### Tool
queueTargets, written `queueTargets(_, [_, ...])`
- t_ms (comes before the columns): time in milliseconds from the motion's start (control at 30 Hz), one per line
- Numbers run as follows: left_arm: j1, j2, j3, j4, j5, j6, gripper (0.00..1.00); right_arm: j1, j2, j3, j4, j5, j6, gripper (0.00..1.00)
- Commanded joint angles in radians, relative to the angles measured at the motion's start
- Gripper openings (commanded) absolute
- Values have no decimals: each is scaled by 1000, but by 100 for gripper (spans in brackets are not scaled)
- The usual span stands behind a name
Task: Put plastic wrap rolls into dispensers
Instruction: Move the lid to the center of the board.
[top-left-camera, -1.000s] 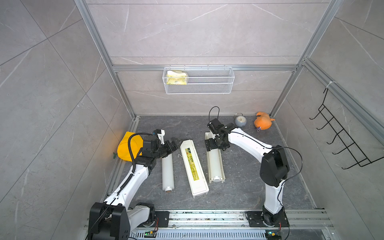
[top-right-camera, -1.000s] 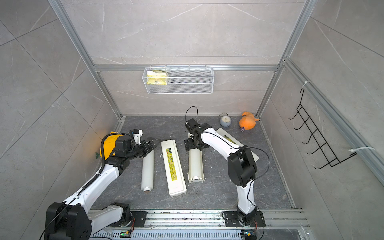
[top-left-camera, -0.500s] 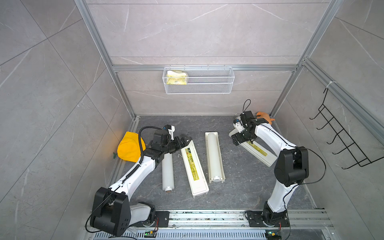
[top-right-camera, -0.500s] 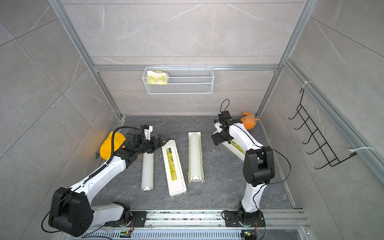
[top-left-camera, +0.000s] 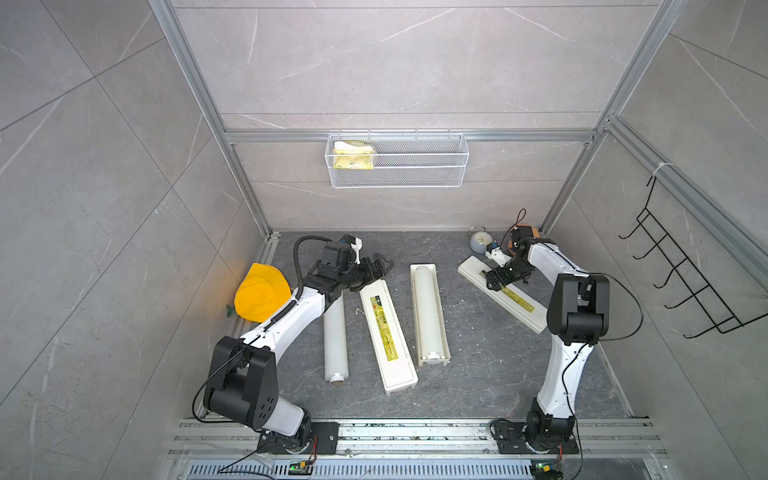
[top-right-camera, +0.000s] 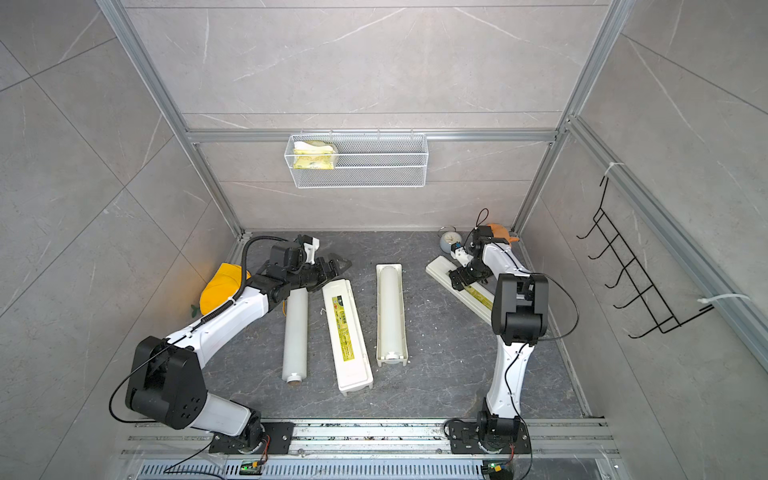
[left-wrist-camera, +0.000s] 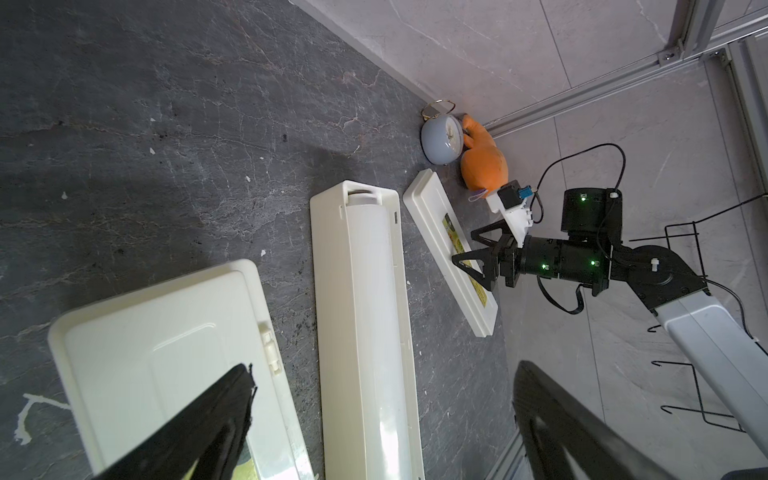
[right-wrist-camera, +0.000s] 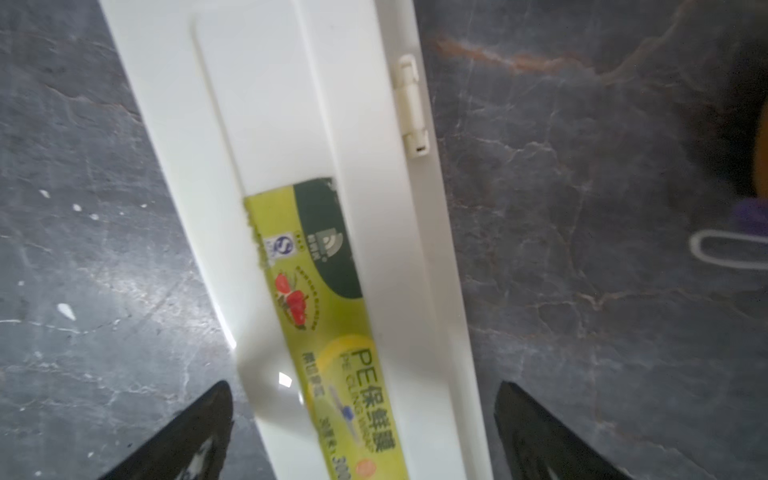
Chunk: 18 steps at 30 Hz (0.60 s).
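Hovering wide open and empty, the right claw (top-left-camera: 492, 279) straddles the loose lid (top-left-camera: 515, 297) at two o'clock. The left claw (top-left-camera: 382, 268), equally spread and empty, hangs at ten o'clock. The bare roll (top-left-camera: 335, 336) lies on the counter (top-left-camera: 478, 374) at nine o'clock. The second roll (top-left-camera: 428, 307) sits in the open dispenser (top-left-camera: 445, 332) at centre.

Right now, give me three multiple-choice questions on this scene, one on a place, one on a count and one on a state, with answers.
1. Where does the bare roll lie?
A. in the wire basket
B. on the floor beside the closed dispenser
C. on the hook rack

2. How many plastic wrap rolls are in view?
A. one
B. two
C. four

3. How is the right gripper?
A. open above the labelled white piece
B. shut on a roll
C. shut on the closed dispenser

Answers:
1 B: it lies flat next to that dispenser.
2 B: one is bare, and the second roll sits in the open tray.
3 A: the right wrist view shows its jaws wide apart over the label.
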Motion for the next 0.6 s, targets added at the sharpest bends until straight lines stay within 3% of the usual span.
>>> queueTargets(0, [-5,31,50,-14,1,-5,99,0,52,33,-54,-34,-30,100])
queueTargets(200, [-11,41,55,-13,3,-8,98,20,52,7,-134,-76,30,100])
queueTargets(367, [-13,7,19,5,6,-10,99,72,80,12,-195,5,267,100])
queueTargets(567, [-13,-74,-55,18,5,-14,99,144,15,-144,-118,94,579,100])
